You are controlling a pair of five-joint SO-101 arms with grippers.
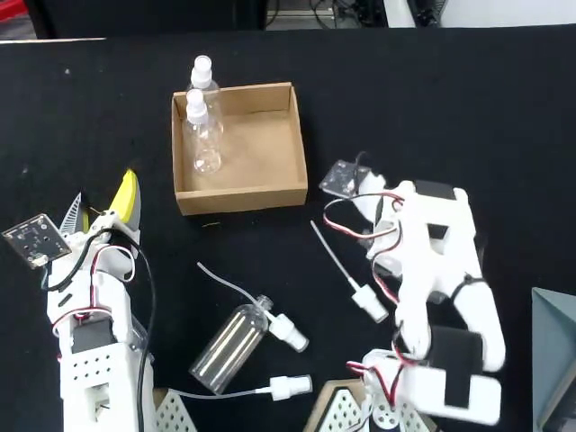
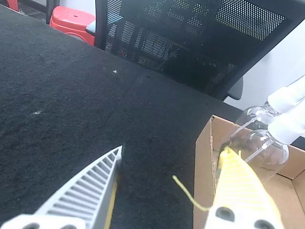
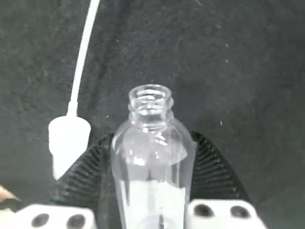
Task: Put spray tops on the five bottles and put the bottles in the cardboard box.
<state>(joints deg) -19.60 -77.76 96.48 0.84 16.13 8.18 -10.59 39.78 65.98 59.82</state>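
High view looks down on the black table [image 1: 432, 99], with the cardboard box [image 1: 243, 198] sitting open-topped toward the far side. Two bottles stand in its far left corner, each wearing a white spray top. The nearer bottle [image 1: 205, 144] is well inside the walls. The farther bottle [image 1: 202, 74] is close behind it, with its top rising past the far wall. The box floor beside them is bare cardboard.

Nearer the arms, a clear lying bottle [image 1: 229, 346] rests on its side on the table. A tubed spray top [image 1: 290, 331] sits right at its neck, and I cannot tell whether it is seated on the neck or only touching it. A second spray top [image 1: 288, 387] lies just below that bottle, its tube running off to the left. A third spray top [image 1: 369, 301] lies loose beside the right arm.

The left tool [image 1: 99, 205] hovers over the table to the left of the box. Its grey and yellow fingers are spread, with nothing between them. In the right wrist view, the right tool [image 3: 152, 143] pinches an uncapped bottle [image 3: 150, 109] by its shoulders, its mouth open and facing away. The third spray top lies just beside it on the table.
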